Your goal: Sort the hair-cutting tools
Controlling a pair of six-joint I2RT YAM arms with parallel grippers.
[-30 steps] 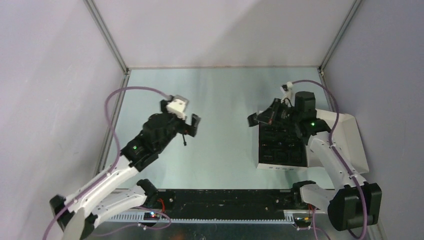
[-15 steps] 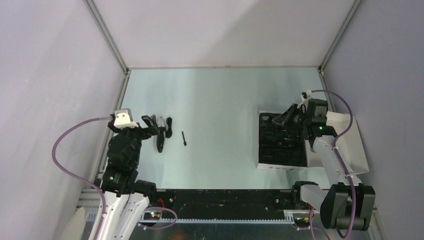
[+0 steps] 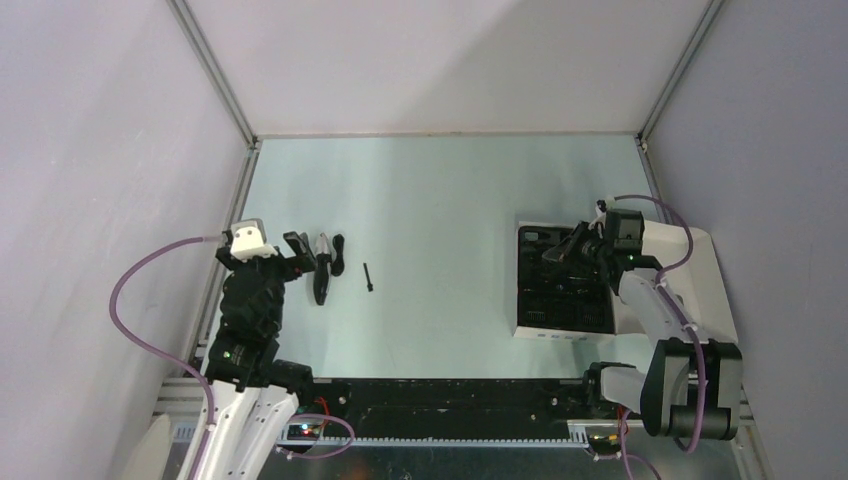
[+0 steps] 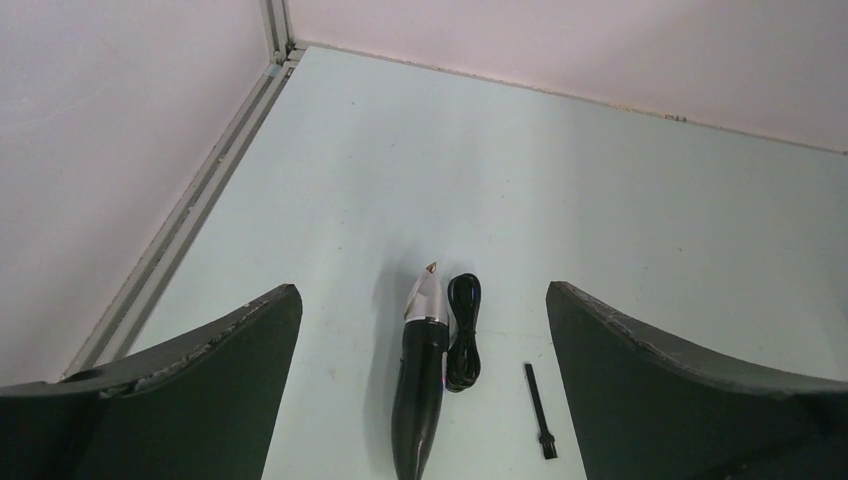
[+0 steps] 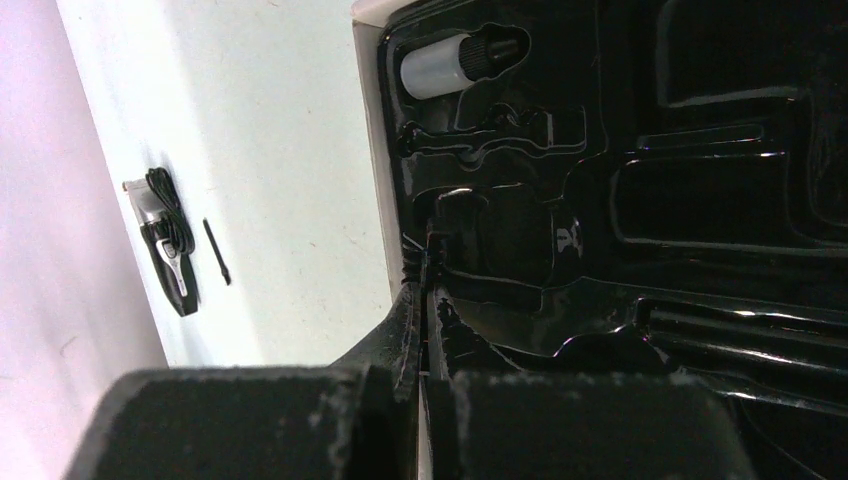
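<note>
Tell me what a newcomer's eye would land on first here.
A black elongated clipper body with a silvery tip lies at the left of the pale green table, beside a coiled black cord and a thin black brush, ahead of the left arm's wide-open jaws. At right, the right arm's shut jaws point into the black moulded insert of a flat white box, where a small clear bottle sits.

A pale, mint-tinted worktop (image 3: 440,200) with a soft sheen forms the floor of a small booth. Plain matte walls of lilac-grey close it on three sides: a left wall (image 3: 100,150), a back wall (image 3: 440,60) and a right wall (image 3: 770,130). Silvery metal posts (image 3: 212,70) rise slanting from the two far corners, and a metal strip (image 4: 183,218) runs along the worktop's left edge. The light is even and diffuse, with faint brighter bands on the surface
</note>
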